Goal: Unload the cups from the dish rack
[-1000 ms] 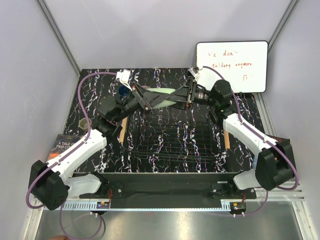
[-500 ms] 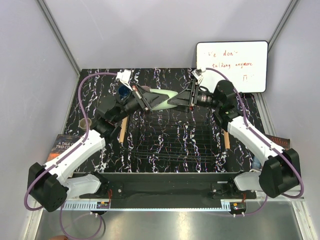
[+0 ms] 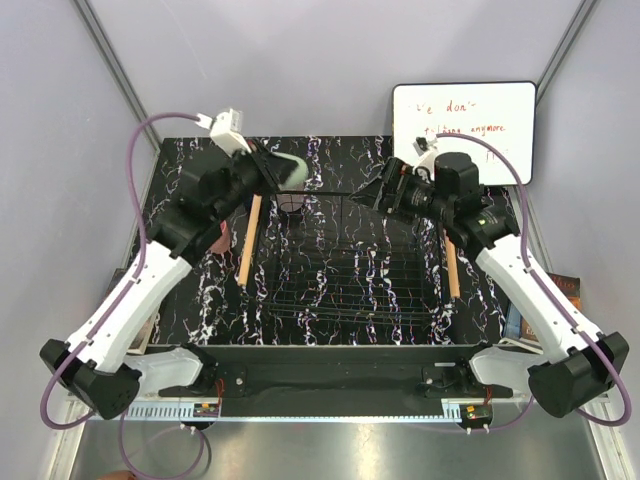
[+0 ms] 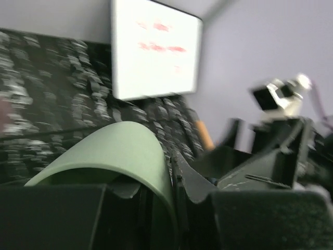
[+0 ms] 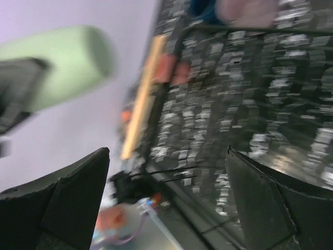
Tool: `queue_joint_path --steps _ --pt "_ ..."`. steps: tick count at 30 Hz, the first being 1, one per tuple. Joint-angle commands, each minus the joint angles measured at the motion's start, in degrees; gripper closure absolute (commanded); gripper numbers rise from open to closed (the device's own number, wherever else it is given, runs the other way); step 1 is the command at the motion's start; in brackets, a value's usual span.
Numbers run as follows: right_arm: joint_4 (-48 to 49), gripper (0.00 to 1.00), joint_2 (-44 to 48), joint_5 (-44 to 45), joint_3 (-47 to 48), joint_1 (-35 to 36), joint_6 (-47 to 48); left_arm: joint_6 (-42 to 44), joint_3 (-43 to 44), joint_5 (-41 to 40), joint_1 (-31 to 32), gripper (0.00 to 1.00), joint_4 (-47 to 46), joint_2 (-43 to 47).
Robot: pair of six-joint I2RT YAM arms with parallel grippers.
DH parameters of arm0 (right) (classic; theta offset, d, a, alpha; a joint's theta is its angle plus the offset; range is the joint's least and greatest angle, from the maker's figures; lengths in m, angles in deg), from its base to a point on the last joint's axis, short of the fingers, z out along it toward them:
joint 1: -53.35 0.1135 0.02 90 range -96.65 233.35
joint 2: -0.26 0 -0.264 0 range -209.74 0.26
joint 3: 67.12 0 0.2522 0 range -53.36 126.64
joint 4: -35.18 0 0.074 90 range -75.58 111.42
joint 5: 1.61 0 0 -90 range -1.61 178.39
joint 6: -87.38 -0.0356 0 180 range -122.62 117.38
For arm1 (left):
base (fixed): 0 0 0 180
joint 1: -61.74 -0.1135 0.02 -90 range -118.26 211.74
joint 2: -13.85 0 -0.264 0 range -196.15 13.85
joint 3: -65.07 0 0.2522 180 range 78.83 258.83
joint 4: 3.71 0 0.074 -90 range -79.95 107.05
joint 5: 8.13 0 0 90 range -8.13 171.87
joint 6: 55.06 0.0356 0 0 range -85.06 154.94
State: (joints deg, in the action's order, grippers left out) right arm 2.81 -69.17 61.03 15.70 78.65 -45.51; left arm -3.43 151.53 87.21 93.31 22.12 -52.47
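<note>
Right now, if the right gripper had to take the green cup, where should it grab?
Probably its bare closed end, approached from the right: the left gripper pinches the mint green cup at its rim, holding it sideways with the base toward the open right gripper.

— Where is the rack lying?
— In the middle of the table, with the board standing behind it, far right.
— And the cup?
— Hanging in the left gripper near the rack's far left corner, facing the right gripper.
</note>
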Motion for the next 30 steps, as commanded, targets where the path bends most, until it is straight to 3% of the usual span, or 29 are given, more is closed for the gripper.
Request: queue_joint_path --steps 1,6,8,15,30 --pt "-19.3 0.00 0.0 19.8 4.2 0.2 11.1 11.0 10.8 -21.2 -2.3 1.00 20.1 -4.1" --pt "-20.5 0.00 0.3 20.3 2.1 0.2 10.5 16.1 16.6 -39.3 -4.1 1.00 32.5 -10.0" --pt "-20.5 0.00 -0.2 19.6 1.8 0.2 10.2 16.7 17.3 -41.0 -6.6 1.00 35.2 -11.8" --pt "-20.5 0.00 -2.1 18.6 1.8 0.2 10.5 16.1 14.0 -37.5 -14.2 1.00 36.2 -14.4" --pt "-19.9 0.00 -3.3 17.5 0.1 0.1 11.3 12.6 11.7 -28.5 -19.6 1.00 34.4 -24.2"
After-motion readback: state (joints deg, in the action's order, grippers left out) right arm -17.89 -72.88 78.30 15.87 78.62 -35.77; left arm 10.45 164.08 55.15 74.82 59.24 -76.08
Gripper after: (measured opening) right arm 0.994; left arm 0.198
